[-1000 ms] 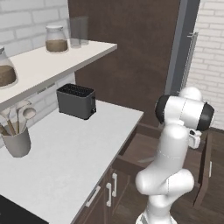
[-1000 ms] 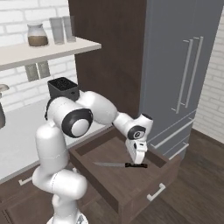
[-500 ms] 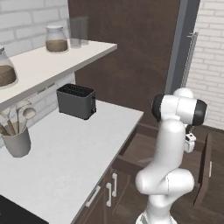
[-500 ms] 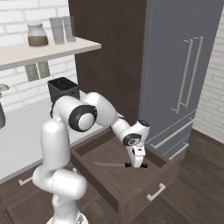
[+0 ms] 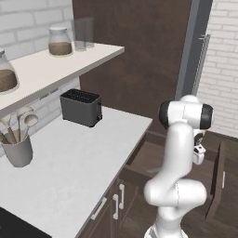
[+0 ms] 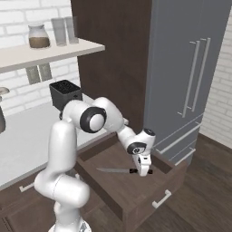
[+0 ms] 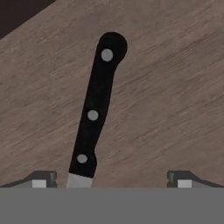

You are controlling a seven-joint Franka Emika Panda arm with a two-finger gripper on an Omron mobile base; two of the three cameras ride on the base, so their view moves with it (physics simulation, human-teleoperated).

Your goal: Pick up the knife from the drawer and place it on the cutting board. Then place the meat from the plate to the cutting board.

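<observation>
I see the end effector point(image 6: 144, 172) down inside the pulled-out drawer point(image 6: 131, 206), its fingers spread wide and gripping nothing. One knife point(image 6: 118, 171) lies flat on the bare wood-grain floor, with the end effector over its handle end. In the hand view its black, three-riveted handle point(image 7: 97, 110) runs from 6 toward 12 o'clock, with open floor around it. One black toaster point(image 5: 81, 107) sits on the white worktop point(image 5: 69, 162).

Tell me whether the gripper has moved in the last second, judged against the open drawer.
Yes. In the right base view the gripper has sunk lower into the drawer, closing on the handle end of the knife, which lies where it was.
</observation>
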